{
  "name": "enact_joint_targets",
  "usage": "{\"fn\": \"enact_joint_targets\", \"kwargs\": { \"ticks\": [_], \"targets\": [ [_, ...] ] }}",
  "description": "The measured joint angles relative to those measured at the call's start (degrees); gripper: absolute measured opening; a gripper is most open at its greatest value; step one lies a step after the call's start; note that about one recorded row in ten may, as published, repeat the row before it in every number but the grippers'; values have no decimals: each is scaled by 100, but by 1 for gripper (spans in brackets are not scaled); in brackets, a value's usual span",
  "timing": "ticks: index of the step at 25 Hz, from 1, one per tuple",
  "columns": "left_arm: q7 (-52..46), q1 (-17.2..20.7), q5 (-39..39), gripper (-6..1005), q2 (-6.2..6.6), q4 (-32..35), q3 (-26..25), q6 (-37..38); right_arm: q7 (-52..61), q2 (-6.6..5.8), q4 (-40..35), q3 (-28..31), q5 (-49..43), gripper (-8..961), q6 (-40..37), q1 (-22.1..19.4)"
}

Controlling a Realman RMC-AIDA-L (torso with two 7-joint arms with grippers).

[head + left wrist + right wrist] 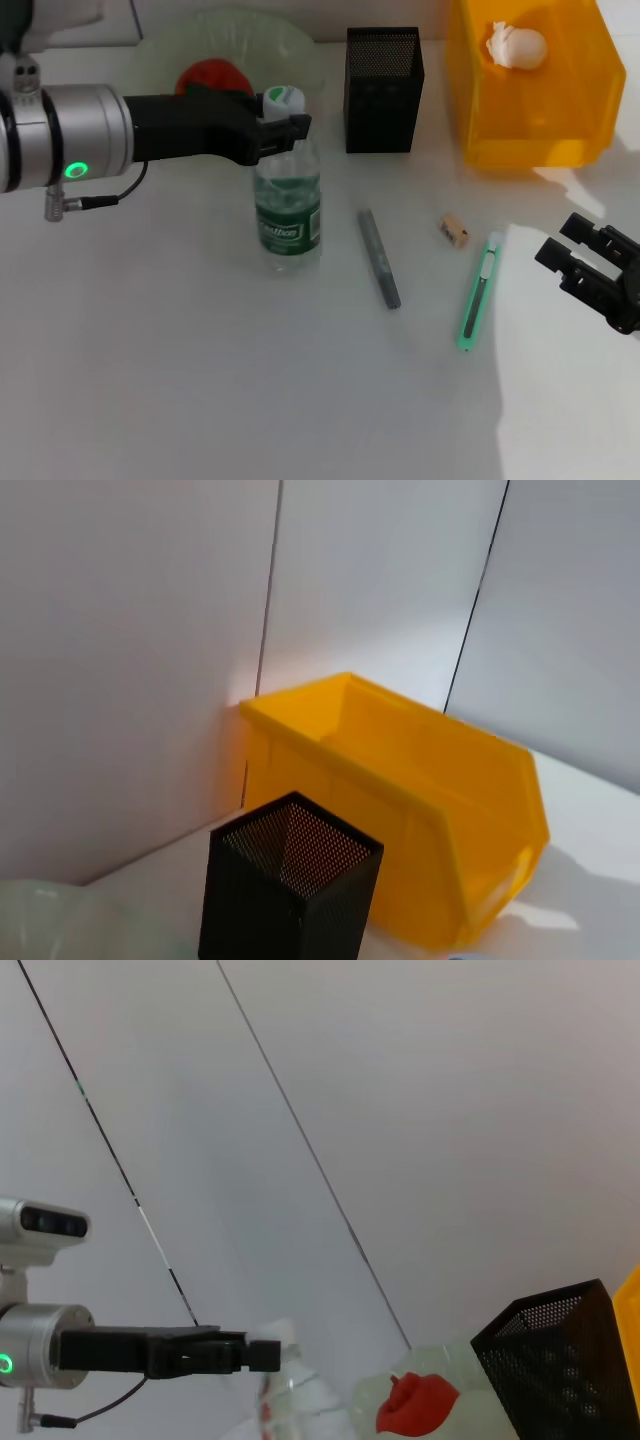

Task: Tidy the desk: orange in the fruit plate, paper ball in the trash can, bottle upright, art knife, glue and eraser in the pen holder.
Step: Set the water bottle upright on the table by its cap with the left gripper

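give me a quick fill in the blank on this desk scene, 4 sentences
1. The paper ball lies inside the ____ bin.
2. The bottle stands ____ on the desk.
3. The left gripper is at the bottle's ____.
4. The knife lies on the desk, not in the ____ pen holder.

Missing words: yellow; upright; cap; black

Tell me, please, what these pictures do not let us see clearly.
- Bottle neck: head view, hidden by the left end effector.
- Red object in the plate: partly behind that arm.
- Right end effector: cut by the edge.
- Pen holder inside: too dark to tell.
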Motion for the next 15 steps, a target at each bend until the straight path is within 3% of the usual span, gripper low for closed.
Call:
{"fn": "enact_joint_targets", "kwargs": {
  "ticks": [9,15],
  "targets": [
    [2039,46,-1782,448,2,-1426,-866,547,33,0,14,3,-4,686,-10,136],
    [3712,-88,-2905,447,6,-2722,-1255,962,43,5,163,2,-2,686,30,284]
  ]
}}
